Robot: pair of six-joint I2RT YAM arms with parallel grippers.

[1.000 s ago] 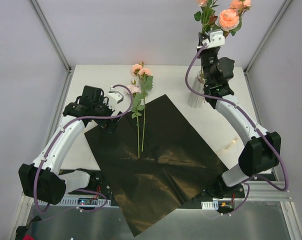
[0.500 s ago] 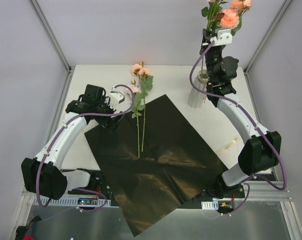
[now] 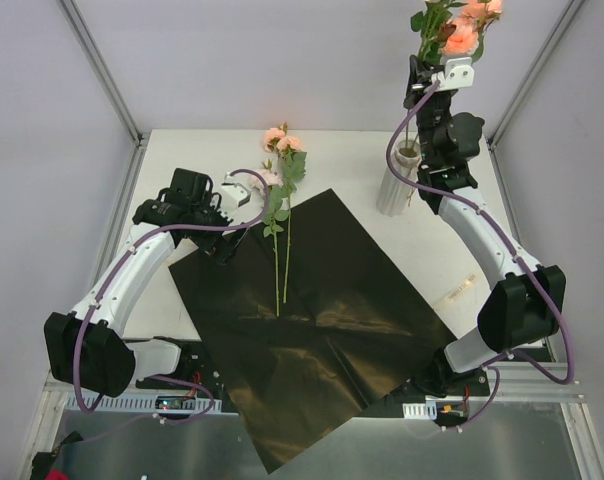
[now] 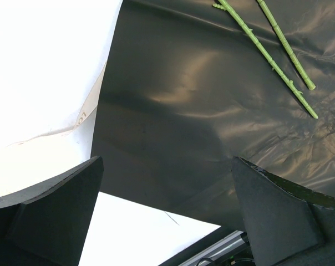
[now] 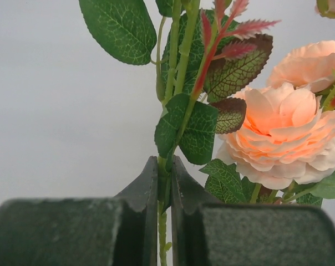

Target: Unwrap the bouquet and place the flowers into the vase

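The bouquet is undone: its black paper (image 3: 312, 320) lies spread flat on the table. Loose flowers (image 3: 280, 160) rest with their stems (image 4: 267, 55) on the sheet (image 4: 184, 111) and their peach heads off its far edge. My left gripper (image 3: 217, 245) (image 4: 167, 210) hovers open over the sheet's left corner, holding nothing. My right gripper (image 3: 427, 65) (image 5: 165, 172) is raised high above the pale ribbed vase (image 3: 395, 185), shut on the green stems (image 5: 176, 66) of peach roses (image 3: 460, 30) (image 5: 287, 136). The stems hang down towards the vase mouth; their ends cannot be made out.
A cream ribbon (image 3: 460, 288) lies on the white table (image 3: 202, 150) right of the sheet. Metal frame posts (image 3: 102, 70) and pale walls enclose the table. The sheet's near corner overhangs the front rail (image 3: 542, 385).
My right gripper has carried its roses a little to the right, over the vase. The left arm has barely shifted.
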